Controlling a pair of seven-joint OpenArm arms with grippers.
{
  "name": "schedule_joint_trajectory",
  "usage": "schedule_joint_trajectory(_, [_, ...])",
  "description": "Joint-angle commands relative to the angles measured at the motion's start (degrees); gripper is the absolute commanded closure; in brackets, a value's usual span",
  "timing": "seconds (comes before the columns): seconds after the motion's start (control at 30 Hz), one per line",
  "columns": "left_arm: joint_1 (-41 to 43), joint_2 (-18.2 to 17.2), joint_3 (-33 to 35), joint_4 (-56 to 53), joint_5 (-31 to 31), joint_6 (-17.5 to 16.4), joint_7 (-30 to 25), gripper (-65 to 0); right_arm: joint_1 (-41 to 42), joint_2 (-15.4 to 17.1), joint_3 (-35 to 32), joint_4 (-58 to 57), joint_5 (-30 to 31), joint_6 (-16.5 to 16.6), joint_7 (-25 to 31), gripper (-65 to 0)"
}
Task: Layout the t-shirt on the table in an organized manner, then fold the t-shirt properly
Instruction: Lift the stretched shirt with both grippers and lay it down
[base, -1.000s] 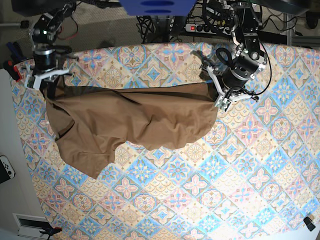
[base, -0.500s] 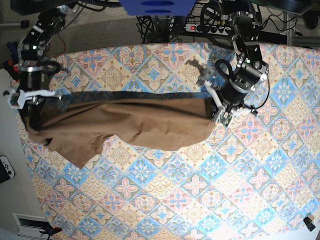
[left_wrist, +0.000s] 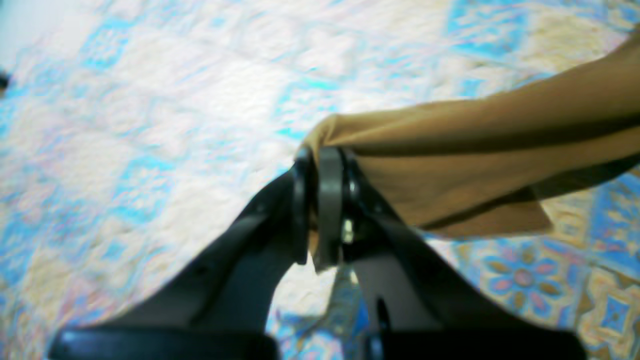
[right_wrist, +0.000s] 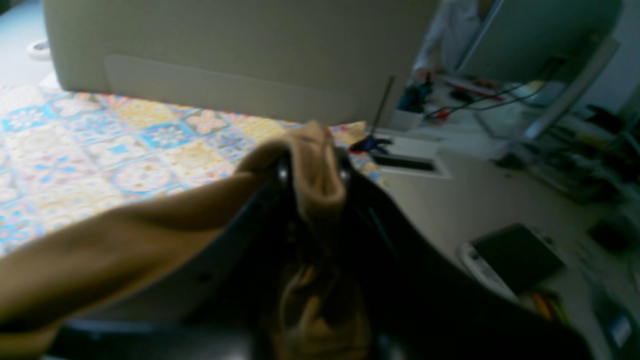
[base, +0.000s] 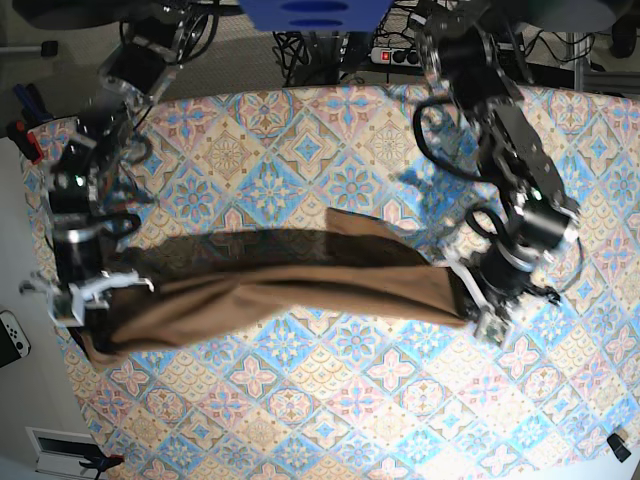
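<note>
T-shirt: held stretched above the counter, clamped at opposite ends by left end effector and right end effector. Risk: bunched fabric may be laid down twisted or slip free.

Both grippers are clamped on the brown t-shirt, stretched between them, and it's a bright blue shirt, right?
Not blue. The t-shirt is plain tan-brown, as the base view shows. The rest holds: left gripper and right gripper are both clamped on it, stretched between them.

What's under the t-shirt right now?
Under the t-shirt, stretched between the left gripper and right gripper, lies only its shadow on the patterned table. Anything directly beneath the fabric is covered.
</note>
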Motion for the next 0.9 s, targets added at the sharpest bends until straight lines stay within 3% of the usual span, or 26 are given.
schedule_joint_trajectory(0.0, [-3.5, -0.1, -0.6, -0.1, -0.5, 0.2, -0.3, 0.0, 3.3, 0.6, -1.2, 0.7, 1.1, -0.5, 1.4, 0.0])
schedule_joint_trajectory(0.17, [-7.0, -1.9, -1.6, -0.8, -0.6, 0.2, 4.0, 0.0, 8.9, 0.6, -2.4, 0.5, 1.1, -0.5, -2.7, 0.0])
schedule_joint_trajectory(0.4, [-7.3, -2.5, -1.5, -1.6, -0.4, 0.3, 3.9, 0.0, 14.5, 0.6, -4.3, -0.9, -0.4, -0.5, -3.1, 0.0])
schedule_joint_trajectory(0.63, [-10.0, -2.8, -1.7, -14.0, 3.8, 0.4, 3.6, 0.0, 16.4, 0.6, -11.9, -9.7, -5.5, -0.5, -2.6, 0.0])
schedule_joint_trajectory(0.87, [-11.5, -2.9, -1.8, -24.8, 9.7, 0.4, -6.5, 0.0, 19.9, 0.6, -16.8, -27.8, -5.5, -0.5, -0.4, 0.0])
